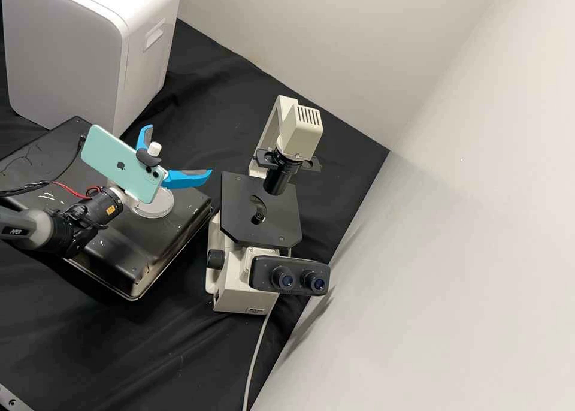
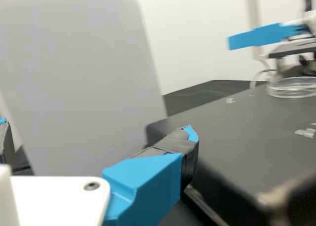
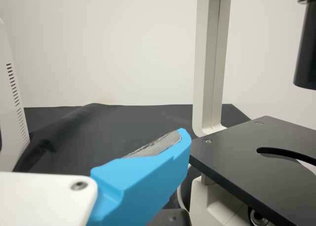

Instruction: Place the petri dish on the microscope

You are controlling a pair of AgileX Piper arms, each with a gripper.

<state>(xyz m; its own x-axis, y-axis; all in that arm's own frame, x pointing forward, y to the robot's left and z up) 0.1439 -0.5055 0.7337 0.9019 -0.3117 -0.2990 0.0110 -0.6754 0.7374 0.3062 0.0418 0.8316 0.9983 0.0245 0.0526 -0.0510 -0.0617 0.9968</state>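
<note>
High view: the right tool [image 1: 177,150] spreads wide, empty, over the clear round petri dish [image 1: 159,207], which lies flat on a black case [image 1: 138,255] just beside the beige microscope [image 1: 236,279]. The left tool [image 2: 96,127] also gapes, empty.

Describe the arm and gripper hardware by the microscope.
Right arm: dark grey links, red and black cables at the wrist, a mint-green phone clamped above. Right gripper: white body, bright blue fingers with grey pads.
</note>
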